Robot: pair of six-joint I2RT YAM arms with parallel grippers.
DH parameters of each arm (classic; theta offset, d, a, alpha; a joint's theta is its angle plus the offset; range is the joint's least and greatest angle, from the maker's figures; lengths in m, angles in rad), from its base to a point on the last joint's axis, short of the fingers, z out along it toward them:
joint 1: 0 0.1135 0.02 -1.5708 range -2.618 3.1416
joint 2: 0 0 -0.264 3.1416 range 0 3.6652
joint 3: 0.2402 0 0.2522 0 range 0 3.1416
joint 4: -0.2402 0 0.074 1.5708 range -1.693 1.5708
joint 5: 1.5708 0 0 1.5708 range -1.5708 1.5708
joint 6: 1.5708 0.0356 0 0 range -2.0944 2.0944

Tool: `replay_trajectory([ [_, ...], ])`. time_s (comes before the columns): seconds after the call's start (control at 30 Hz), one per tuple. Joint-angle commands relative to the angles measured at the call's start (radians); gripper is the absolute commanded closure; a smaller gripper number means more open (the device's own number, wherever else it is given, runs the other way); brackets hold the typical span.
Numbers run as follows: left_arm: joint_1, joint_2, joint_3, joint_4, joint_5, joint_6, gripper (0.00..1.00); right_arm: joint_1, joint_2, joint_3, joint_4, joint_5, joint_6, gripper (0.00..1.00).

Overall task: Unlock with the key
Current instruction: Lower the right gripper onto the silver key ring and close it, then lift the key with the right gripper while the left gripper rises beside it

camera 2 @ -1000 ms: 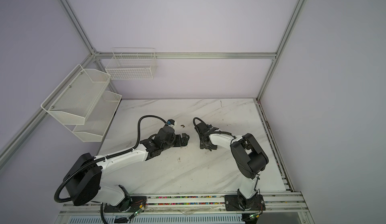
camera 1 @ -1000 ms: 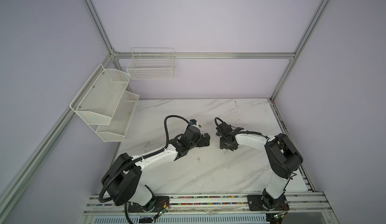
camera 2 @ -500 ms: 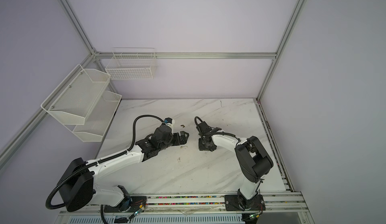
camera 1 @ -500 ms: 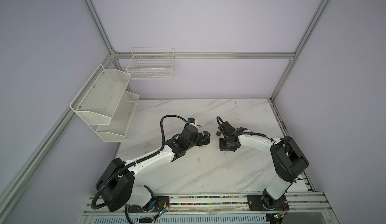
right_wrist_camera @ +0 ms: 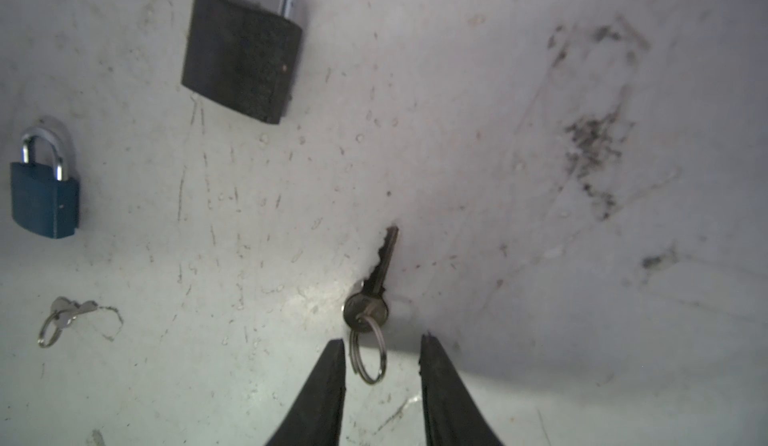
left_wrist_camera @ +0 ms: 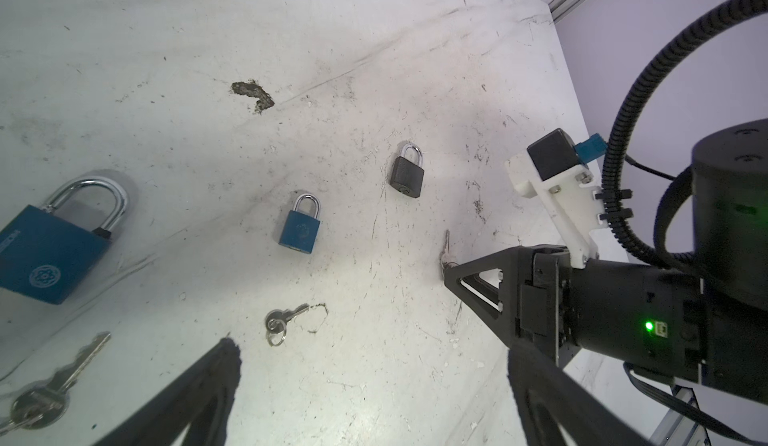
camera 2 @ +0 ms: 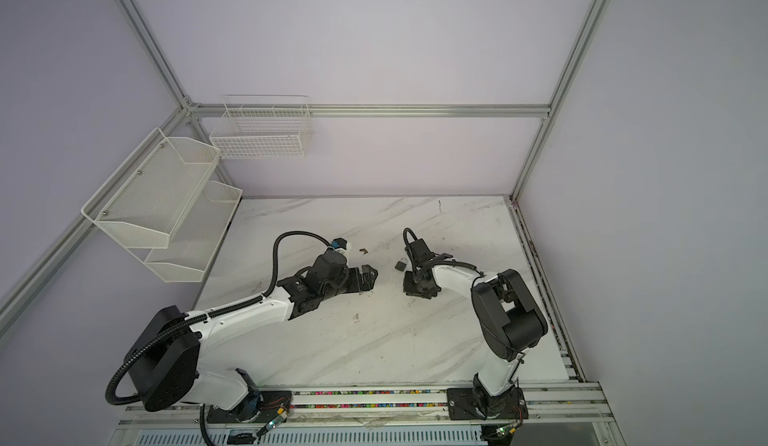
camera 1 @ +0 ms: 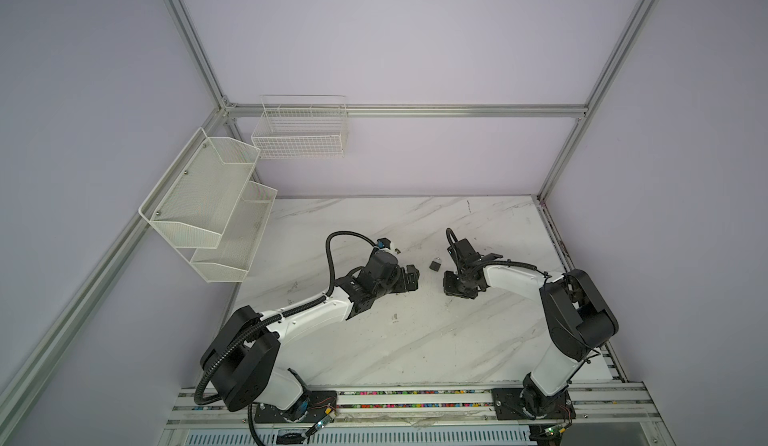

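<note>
My right hand (right_wrist_camera: 382,340) points down at the bench (camera 1: 415,340) near its middle, slightly toward the right edge. Its fingers (right_wrist_camera: 328,385) are parted by a narrow gap and pinch nothing. The key (right_wrist_camera: 376,286) lies flat on the bench just ahead of those tips. Its split ring (right_wrist_camera: 368,358) sits between them, touching neither as far as I can see. The black padlock (right_wrist_camera: 241,57) lies beyond the key's blade toward the far edge, shackle seated, with nothing between the two.

My left hand (left_wrist_camera: 370,348) hovers close by on the side toward the left edge, spread wide and holding nothing. From its camera I count more clutter:
- a small blue padlock (left_wrist_camera: 300,227)
- a large blue padlock (left_wrist_camera: 50,248)
- a second key (left_wrist_camera: 286,319) on its ring near the small one
- a bigger third key (left_wrist_camera: 41,398) close to the large padlock

All of these lie apart from my key. A dark scuff (left_wrist_camera: 251,94) marks the bench farther off.
</note>
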Motion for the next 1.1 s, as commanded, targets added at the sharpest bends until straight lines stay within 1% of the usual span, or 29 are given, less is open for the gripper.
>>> replay_trajectory([
  [0.0, -0.009, -0.003, 0.091, 0.015, 0.007, 0.013, 0.00, -0.002, 0.014, -0.016, 0.027, -0.033, -0.007, 0.68],
  [0.23, -0.009, 0.003, 0.097, 0.016, 0.013, 0.011, 0.00, -0.004, 0.032, -0.024, 0.052, -0.033, -0.001, 0.76],
  [0.33, -0.009, 0.003, 0.097, 0.015, 0.012, 0.015, 0.00, -0.003, 0.036, -0.023, 0.053, -0.017, -0.006, 0.83],
  [0.47, -0.009, -0.006, 0.091, 0.015, 0.009, 0.013, 0.00, -0.003, 0.027, -0.018, 0.054, -0.006, -0.010, 0.88],
  [0.5, -0.009, -0.009, 0.087, 0.015, 0.008, 0.012, 0.00, -0.003, 0.024, -0.017, 0.054, -0.002, -0.020, 0.92],
  [0.63, -0.009, -0.029, 0.079, 0.014, 0.004, 0.000, 0.00, -0.003, 0.004, -0.007, 0.049, 0.021, -0.052, 0.96],
  [0.7, -0.009, -0.033, 0.072, 0.012, 0.005, -0.011, 0.00, -0.003, -0.013, 0.004, 0.042, 0.032, -0.066, 0.96],
  [0.77, -0.007, -0.085, 0.066, 0.001, -0.005, -0.027, 0.00, -0.004, -0.025, 0.018, 0.031, 0.039, -0.110, 0.96],
  [0.8, -0.006, -0.099, 0.063, -0.010, -0.009, -0.055, 0.00, -0.004, -0.031, 0.024, 0.023, 0.042, -0.133, 1.00],
  [0.83, 0.002, -0.120, 0.057, -0.012, 0.002, -0.079, 0.00, -0.004, -0.038, 0.030, 0.020, 0.038, -0.151, 1.00],
  [0.97, 0.019, -0.229, 0.003, 0.044, 0.023, -0.108, 0.00, 0.002, -0.090, 0.040, 0.040, -0.017, -0.197, 1.00],
  [1.07, 0.061, -0.309, -0.014, 0.019, 0.051, -0.131, 0.00, 0.019, -0.143, 0.063, 0.052, -0.036, -0.243, 1.00],
])
